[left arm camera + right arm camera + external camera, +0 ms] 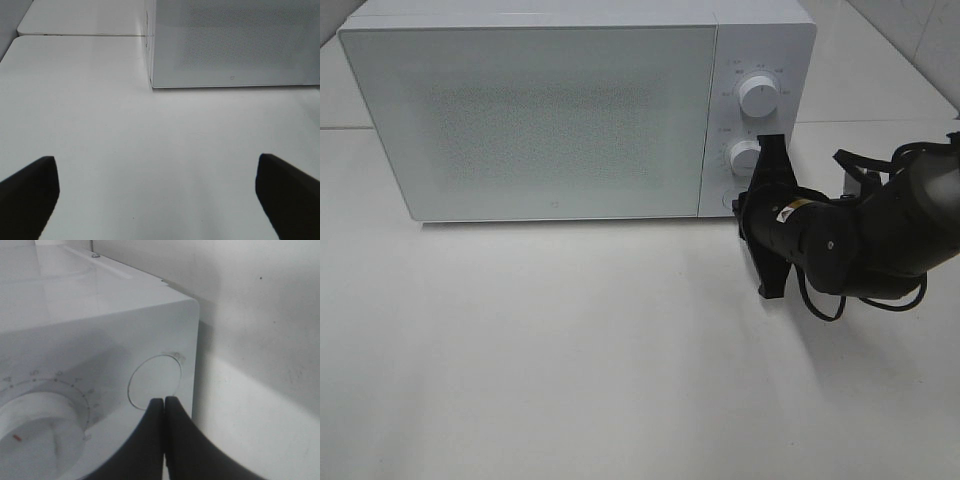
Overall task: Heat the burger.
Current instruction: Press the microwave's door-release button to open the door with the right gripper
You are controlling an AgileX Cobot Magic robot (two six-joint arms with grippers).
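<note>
Button (155,381) at microwave (530,110) edge meets pinched-shut right end effector (164,401).

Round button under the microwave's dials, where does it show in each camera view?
Exterior high: round button at the microwave's lower right front corner, partly hidden behind the right tool.
Left wrist: not in it; only the door shows.
Right wrist: centre, just ahead of the shut tool's tips.
Shared landmark: lower dial, beside the button in the right wrist view too.

table (570,380): white, matte | light: soft, diffuse shadows
</note>
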